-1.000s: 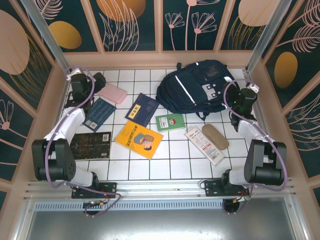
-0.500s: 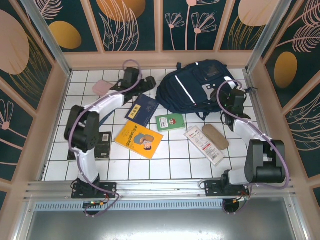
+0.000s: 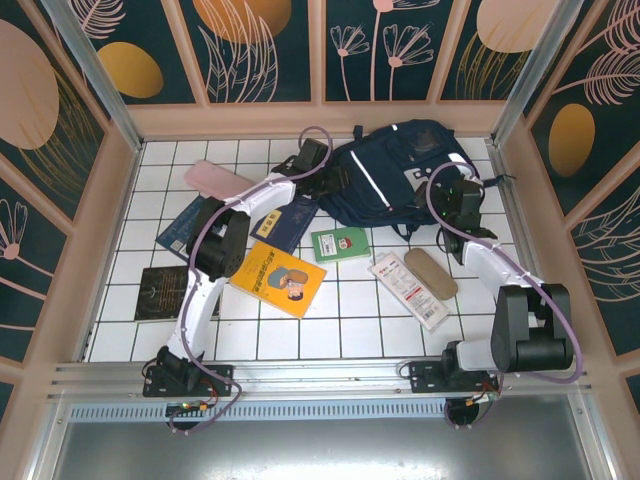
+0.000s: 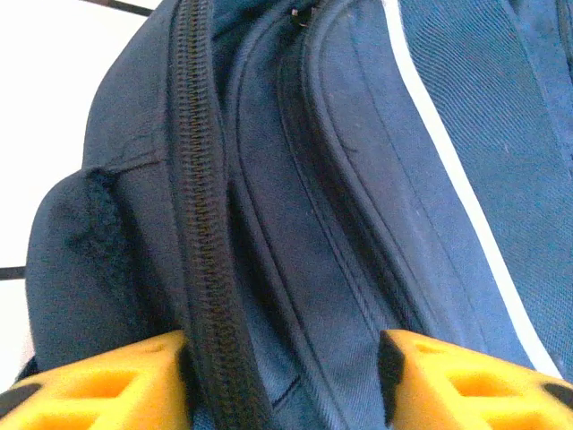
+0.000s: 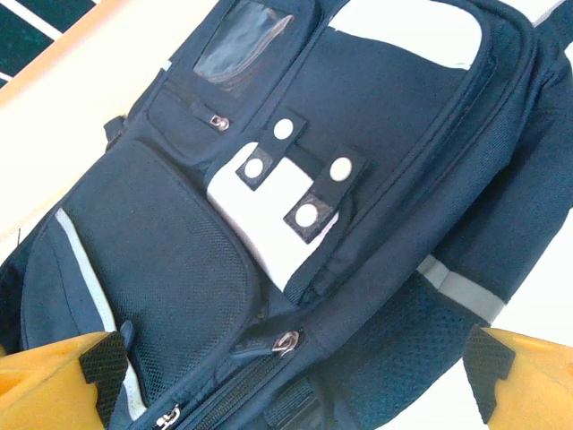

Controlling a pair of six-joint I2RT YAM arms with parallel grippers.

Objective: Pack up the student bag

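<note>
1. From above, the student bag (image 3: 395, 175) lay at the far right of the table (image 3: 350, 310), close under the back wall. The left arm (image 3: 255, 195) reached across to the bag's left edge, and the right arm (image 3: 485, 255) stood at its right side.
2. A green book (image 3: 340, 243) lay just beside the bag. A yellow book (image 3: 278, 280) and a tan case (image 3: 430, 272) sat on the nearer tiles. Bare tiles showed at the near left. The wall left little room behind the bag, so I judged any tug should come toward the near side.
3. In the left wrist view, the left jaws stood partway apart astride the closed zip (image 4: 201, 224) at the bag's edge, with the white stripe (image 4: 466, 206) off to one side. I couldn't tell whether they were pinching the fabric or only straddling it. The step looked like taking hold to get the bag open. A deep bite on the cloth, seated before pulling, would serve best.
4. In the right wrist view, the right jaws were released, spread wide and holding nothing above the front patch (image 5: 260, 224) and a zip pull (image 5: 286, 340). They seemed well placed to steady the bag.
</note>
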